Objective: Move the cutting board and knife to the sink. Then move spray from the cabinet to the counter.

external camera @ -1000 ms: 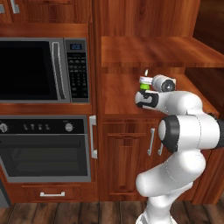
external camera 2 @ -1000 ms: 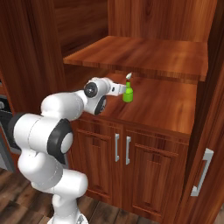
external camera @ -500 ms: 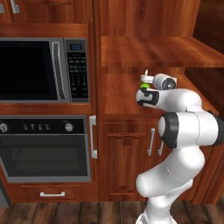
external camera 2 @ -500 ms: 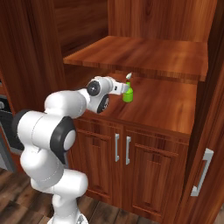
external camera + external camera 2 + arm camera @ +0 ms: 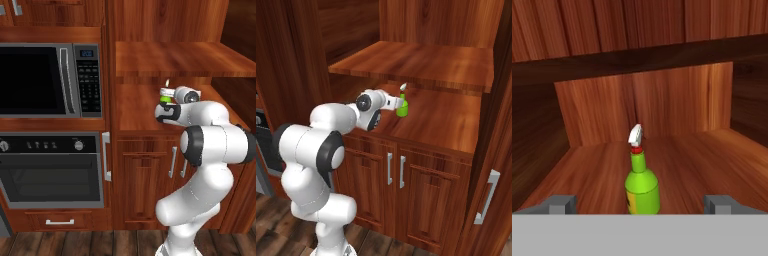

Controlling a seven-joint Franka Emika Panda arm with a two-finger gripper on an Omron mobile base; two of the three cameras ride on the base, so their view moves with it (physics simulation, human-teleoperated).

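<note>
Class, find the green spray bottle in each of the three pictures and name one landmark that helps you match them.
Left base view: spray right of centre, on the niche floor, partly behind the hand.
Right base view: spray just above centre, beside the wrist.
Hand view: spray low centre, upright, between the fingertips.
Shared landmark: the cabinet shelf niche.

Legible markings: none.
The small blue display and keypad of the black-and-steel microwave, and the yellow label on the green spray bottle, are too blurred to read.
</note>
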